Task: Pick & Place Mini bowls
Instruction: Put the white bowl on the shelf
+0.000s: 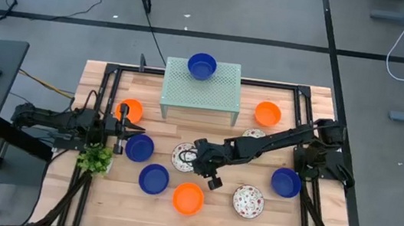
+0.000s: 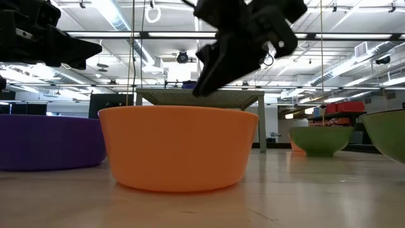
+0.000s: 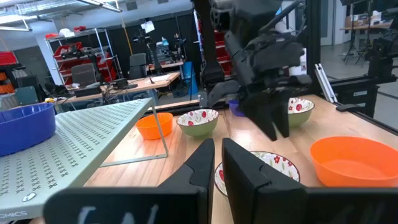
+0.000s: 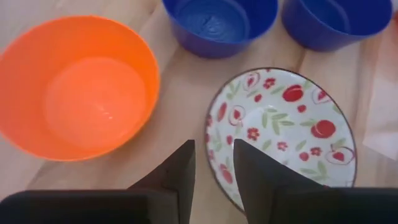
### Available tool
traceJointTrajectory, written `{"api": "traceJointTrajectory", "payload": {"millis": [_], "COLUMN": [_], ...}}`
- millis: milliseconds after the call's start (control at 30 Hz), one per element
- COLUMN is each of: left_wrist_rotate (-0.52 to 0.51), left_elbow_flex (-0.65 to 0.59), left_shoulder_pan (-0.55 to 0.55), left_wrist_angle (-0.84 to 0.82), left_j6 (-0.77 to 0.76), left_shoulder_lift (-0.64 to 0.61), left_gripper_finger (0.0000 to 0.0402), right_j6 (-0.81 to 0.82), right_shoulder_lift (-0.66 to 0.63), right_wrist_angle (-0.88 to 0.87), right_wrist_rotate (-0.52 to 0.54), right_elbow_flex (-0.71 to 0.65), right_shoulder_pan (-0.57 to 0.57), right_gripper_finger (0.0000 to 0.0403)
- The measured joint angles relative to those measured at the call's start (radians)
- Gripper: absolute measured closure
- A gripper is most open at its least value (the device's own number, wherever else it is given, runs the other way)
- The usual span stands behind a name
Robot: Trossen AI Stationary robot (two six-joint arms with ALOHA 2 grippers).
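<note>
Several mini bowls sit on their bases on the wooden table: floral ones [image 1: 248,201], blue ones [image 1: 154,178] and orange ones [image 1: 188,198]. Another blue bowl [image 1: 202,65] stands on the mint-green stand [image 1: 220,92]. My right gripper [image 1: 198,156] hovers over the near-right rim of the floral bowl [image 1: 181,157] at mid-table. In the right wrist view the gripper [image 4: 213,146] is open by a narrow gap above that bowl's rim [image 4: 214,124]. My left gripper [image 1: 140,129] waits shut at the left, between an orange bowl [image 1: 130,110] and a blue bowl [image 1: 139,148].
A small leafy plant [image 1: 94,160] stands at the table's left edge by the left arm. A third floral bowl [image 1: 253,135] lies partly under the right arm. A black frame [image 1: 191,75] borders the table. An orange bowl [image 2: 177,149] fills the low view's foreground.
</note>
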Motion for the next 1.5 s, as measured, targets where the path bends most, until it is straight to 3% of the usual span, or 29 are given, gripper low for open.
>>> {"api": "traceJointTrajectory", "payload": {"millis": [200,467,833,1167,1333,1500], "left_wrist_rotate": [0.000,0.000,0.000,0.000,0.000,0.000], "left_elbow_flex": [0.000,0.000,0.000,0.000,0.000,0.000], "left_shoulder_pan": [0.000,0.000,0.000,0.000,0.000,0.000], "left_wrist_angle": [0.000,0.000,-0.002,-0.002,-0.002,-0.002], "left_j6": [0.000,0.000,0.000,0.000,0.000,0.000], "left_shoulder_lift": [0.000,0.000,0.000,0.000,0.000,0.000], "left_gripper_finger": [0.0365,0.0365,0.0365,0.0365,0.0365,0.0365], "right_j6": [-0.056,-0.084,-0.105,-0.145,-0.170,-0.181], "right_shoulder_lift": [0.013,0.054,0.087,0.083,0.022,-0.134], "right_wrist_angle": [0.072,0.145,0.170,0.165,0.113,0.068], "right_wrist_rotate": [-0.057,-0.047,0.005,0.020,0.079,0.097], "right_elbow_flex": [-0.058,-0.077,-0.079,-0.076,-0.081,-0.077], "right_shoulder_pan": [-0.018,-0.018,-0.018,-0.009,0.017,0.030], "right_gripper_finger": [0.0269,0.0262,0.0303,0.0390,0.0392,0.0394]}}
